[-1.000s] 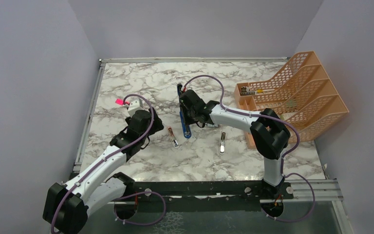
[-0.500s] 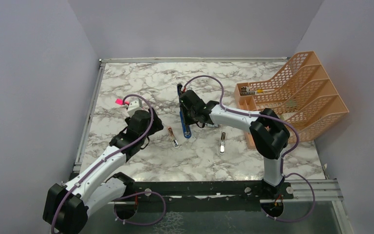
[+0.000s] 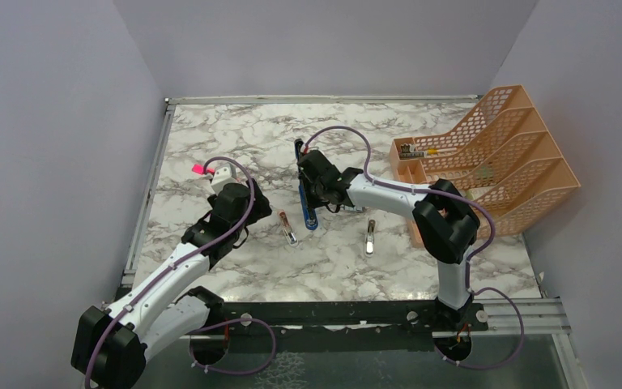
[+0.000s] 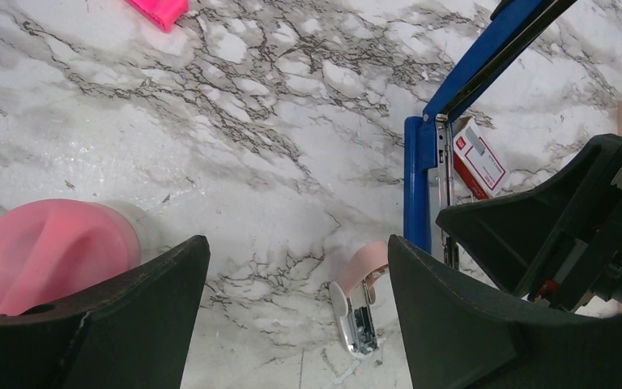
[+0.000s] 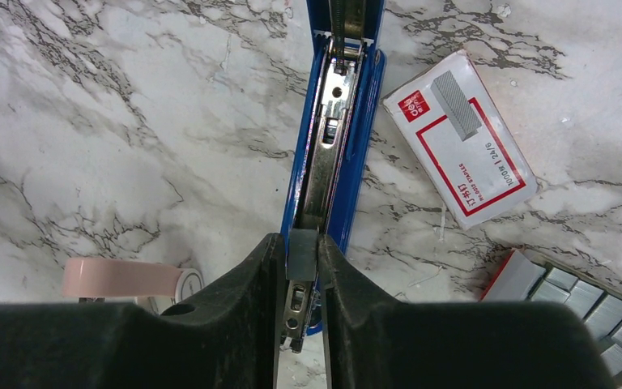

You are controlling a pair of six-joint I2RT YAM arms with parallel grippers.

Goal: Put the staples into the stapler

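The blue stapler [image 3: 306,193] lies open on the marble table, its silver rail [image 5: 328,146] facing up. My right gripper [image 5: 301,267] is shut on a small grey block of staples [image 5: 301,253] and holds it right over the near end of the rail. In the top view the right gripper [image 3: 311,198] is over the stapler. The red-and-white staple box lid [image 5: 459,150] lies just right of the stapler, and its tray of staples [image 5: 571,296] at lower right. My left gripper [image 4: 296,316] is open and empty, left of the stapler [image 4: 415,186].
A small pink stapler [image 4: 359,298] lies between the left fingers on the table, and also shows in the top view [image 3: 287,228]. Another small stapler [image 3: 369,237] lies nearer. A pink eraser [image 3: 199,170] is at the left. An orange mesh file rack [image 3: 494,154] stands at the right. A pink round-ended object [image 4: 48,251] sits by the left finger.
The right gripper has stayed over the stapler with the staples in it. The left arm has not moved.
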